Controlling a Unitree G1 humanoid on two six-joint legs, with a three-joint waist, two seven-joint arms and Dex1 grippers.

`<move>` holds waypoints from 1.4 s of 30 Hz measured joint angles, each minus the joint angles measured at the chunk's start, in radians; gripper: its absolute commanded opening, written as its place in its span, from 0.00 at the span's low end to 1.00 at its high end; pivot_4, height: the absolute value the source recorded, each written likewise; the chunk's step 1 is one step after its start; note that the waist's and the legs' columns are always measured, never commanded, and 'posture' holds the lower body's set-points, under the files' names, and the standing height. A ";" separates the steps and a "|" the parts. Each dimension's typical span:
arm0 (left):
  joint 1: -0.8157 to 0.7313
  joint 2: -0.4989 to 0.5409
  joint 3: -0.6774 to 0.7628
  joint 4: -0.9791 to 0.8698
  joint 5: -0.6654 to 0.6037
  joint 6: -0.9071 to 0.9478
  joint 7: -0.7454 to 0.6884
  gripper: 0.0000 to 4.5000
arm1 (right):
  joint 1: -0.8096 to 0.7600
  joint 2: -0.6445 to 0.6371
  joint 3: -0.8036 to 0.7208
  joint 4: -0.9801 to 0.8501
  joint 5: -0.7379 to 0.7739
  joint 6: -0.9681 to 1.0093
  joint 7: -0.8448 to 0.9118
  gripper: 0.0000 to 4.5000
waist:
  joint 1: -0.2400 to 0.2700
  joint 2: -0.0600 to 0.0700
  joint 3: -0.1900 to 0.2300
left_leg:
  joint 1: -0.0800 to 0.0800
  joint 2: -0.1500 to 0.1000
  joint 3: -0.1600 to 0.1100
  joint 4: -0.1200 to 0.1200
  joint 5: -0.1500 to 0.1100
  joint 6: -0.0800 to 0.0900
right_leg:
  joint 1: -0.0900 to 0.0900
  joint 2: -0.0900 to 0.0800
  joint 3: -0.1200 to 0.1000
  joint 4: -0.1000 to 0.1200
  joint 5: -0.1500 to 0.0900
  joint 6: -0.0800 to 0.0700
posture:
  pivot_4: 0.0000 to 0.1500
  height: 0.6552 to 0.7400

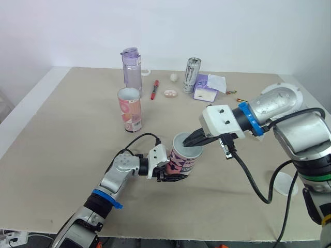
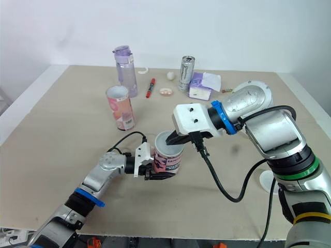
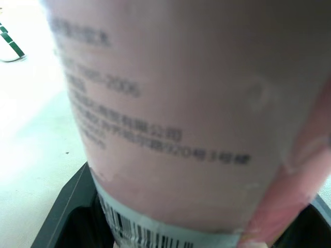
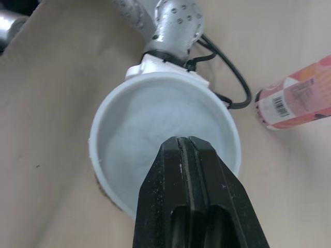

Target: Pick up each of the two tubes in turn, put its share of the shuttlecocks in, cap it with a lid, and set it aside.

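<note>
Gripping one tube [image 1: 185, 160] upright is the left end effector [image 1: 170, 174]; the right end effector [image 1: 188, 143], fingers closed, sits at its top; a second tube [image 1: 130, 109] stands apart.

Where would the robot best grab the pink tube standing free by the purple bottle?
Probably grip the upright pink cardboard tube around its middle, coming level from the near side: its wall is round, its top open, and the clear purple plastic bottle stands close behind it. The left hand holds the other pink tube the same way.
</note>
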State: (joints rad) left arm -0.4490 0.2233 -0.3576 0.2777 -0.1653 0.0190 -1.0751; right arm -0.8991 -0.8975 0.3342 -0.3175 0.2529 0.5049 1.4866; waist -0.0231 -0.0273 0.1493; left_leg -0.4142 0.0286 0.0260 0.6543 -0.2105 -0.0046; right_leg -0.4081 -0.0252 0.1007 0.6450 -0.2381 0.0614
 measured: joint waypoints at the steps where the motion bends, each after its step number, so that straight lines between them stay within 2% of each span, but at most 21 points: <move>1: 0.000 0.000 0.000 0.000 0.001 0.000 0.000 0.65 | -0.005 -0.005 0.003 -0.009 0.005 0.025 0.015 0.01 | 0.000 0.000 0.000 | 0.000 0.000 0.000 0.000 0.000 0.000 | 0.000 0.000 0.000 0.000 0.000 0.000 | 1.00 1.00; 8: 0.000 -0.001 -0.001 -0.002 0.004 -0.001 0.000 0.65 | -0.019 -0.007 0.003 -0.021 0.088 0.161 0.048 0.01 | 0.000 0.000 0.000 | 0.000 0.000 0.001 -0.001 0.000 0.000 | 0.000 -0.002 -0.001 -0.001 0.000 0.000 | 1.00 1.00; 18: 0.000 -0.004 -0.001 -0.001 0.005 -0.001 0.000 0.65 | -0.032 -0.014 0.017 -0.031 0.081 0.170 0.057 0.01 | 0.000 0.000 0.000 | 0.000 -0.001 0.001 -0.002 -0.001 0.000 | -0.001 -0.007 -0.006 -0.003 0.000 0.000 | 1.00 1.00; 27: 0.001 -0.003 0.009 0.004 -0.001 -0.001 0.002 0.65 | -0.042 0.053 -0.004 0.080 0.112 0.190 0.038 0.01 | 0.000 -0.001 0.001 | 0.000 0.001 0.001 -0.002 -0.001 0.000 | -0.001 -0.020 -0.026 -0.003 0.002 -0.003 | 1.00 1.00; 33: 0.007 -0.004 0.008 -0.020 -0.003 0.000 0.004 0.65 | -0.035 0.049 -0.234 0.217 0.223 0.263 -0.052 0.01 | 0.002 -0.001 0.003 | -0.012 0.000 0.001 -0.002 0.000 0.001 | -0.006 -0.023 -0.030 -0.003 0.007 -0.007 | 1.00 1.00; 36: 0.008 -0.003 0.004 -0.029 -0.004 0.000 0.004 0.65 | 0.033 0.045 -0.373 0.226 0.277 0.282 -0.122 0.01 | 0.003 -0.002 0.003 | -0.015 -0.001 0.001 -0.002 0.000 0.001 | -0.008 -0.022 -0.032 -0.003 0.006 -0.006 | 1.00 1.00; 40: 0.007 0.008 0.004 -0.039 -0.010 0.001 0.002 0.65 | 0.279 0.040 -0.479 0.208 0.291 0.234 -0.182 0.01 | 0.003 -0.002 0.004 | -0.016 -0.001 0.001 -0.002 0.000 0.001 | -0.009 -0.020 -0.032 -0.004 0.007 -0.005 | 1.00 1.00; 42: 0.004 0.016 0.005 -0.042 -0.012 0.004 0.000 0.65 | 0.391 0.048 -0.505 0.193 0.279 0.172 -0.201 0.01 | 0.002 0.000 0.005 | -0.016 -0.001 0.002 -0.001 0.000 0.001 | -0.008 -0.018 -0.031 -0.004 0.004 0.001 | 1.00 1.00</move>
State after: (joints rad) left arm -0.4449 0.2389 -0.3526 0.2357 -0.1771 0.0232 -1.0753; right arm -0.5085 -0.8497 -0.1711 -0.1249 0.5318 0.6767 1.2860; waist -0.0210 -0.0273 0.1538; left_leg -0.4299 0.0273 0.0278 0.6528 -0.2104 -0.0038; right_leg -0.4166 -0.0430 0.0696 0.6415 -0.2345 0.0622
